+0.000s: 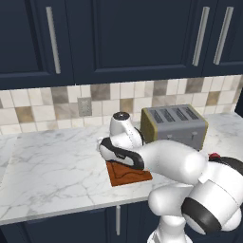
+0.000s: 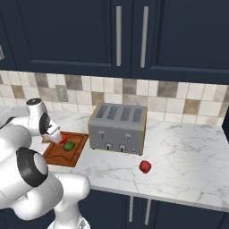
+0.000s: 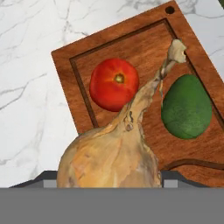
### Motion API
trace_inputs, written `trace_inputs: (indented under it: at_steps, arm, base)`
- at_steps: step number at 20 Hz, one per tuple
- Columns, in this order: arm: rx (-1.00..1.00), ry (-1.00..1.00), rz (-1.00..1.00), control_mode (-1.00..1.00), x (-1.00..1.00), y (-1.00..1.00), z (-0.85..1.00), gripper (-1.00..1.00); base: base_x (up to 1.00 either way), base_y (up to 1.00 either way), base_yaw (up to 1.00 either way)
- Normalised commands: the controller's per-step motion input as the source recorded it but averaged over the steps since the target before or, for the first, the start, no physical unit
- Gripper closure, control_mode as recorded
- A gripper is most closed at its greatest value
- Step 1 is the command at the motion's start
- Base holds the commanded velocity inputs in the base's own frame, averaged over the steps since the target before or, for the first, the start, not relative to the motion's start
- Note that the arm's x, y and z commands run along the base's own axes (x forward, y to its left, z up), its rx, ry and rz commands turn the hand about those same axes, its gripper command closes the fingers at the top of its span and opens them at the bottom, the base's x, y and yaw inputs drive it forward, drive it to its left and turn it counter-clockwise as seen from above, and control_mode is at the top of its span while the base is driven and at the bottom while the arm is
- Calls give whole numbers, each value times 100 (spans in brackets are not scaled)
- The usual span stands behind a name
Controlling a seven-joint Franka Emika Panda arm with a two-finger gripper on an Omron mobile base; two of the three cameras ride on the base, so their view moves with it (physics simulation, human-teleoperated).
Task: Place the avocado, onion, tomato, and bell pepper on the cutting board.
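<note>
Onion in end effector grip, fingertips hidden; tomato, avocado on cutting board.

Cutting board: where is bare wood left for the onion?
The reddish-brown wooden cutting board is bare along the far grooved edge near its corner hole. Crowded: red tomato and dark green avocado flank the tan onion.

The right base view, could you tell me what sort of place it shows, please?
A rendered home kitchen, it seems: a marble counter, a toaster, dark cabinets and a tiled backsplash.
</note>
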Motion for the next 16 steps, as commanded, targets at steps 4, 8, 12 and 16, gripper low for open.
trace_inputs:
  at_steps: [4,8,12,16]
  arm:
    - [-1,2,0,-100,-6,0,-20,100]
    - [-1,7,0,-100,-6,0,-34,100]
    - [-1,3,0,-100,-1,0,-29,100]
    - [0,0,0,-100,19,0,-18,100]
  base:
    - [0,0,0]
    - [0,0,0]
    - [0,0,0]
    - [0,0,0]
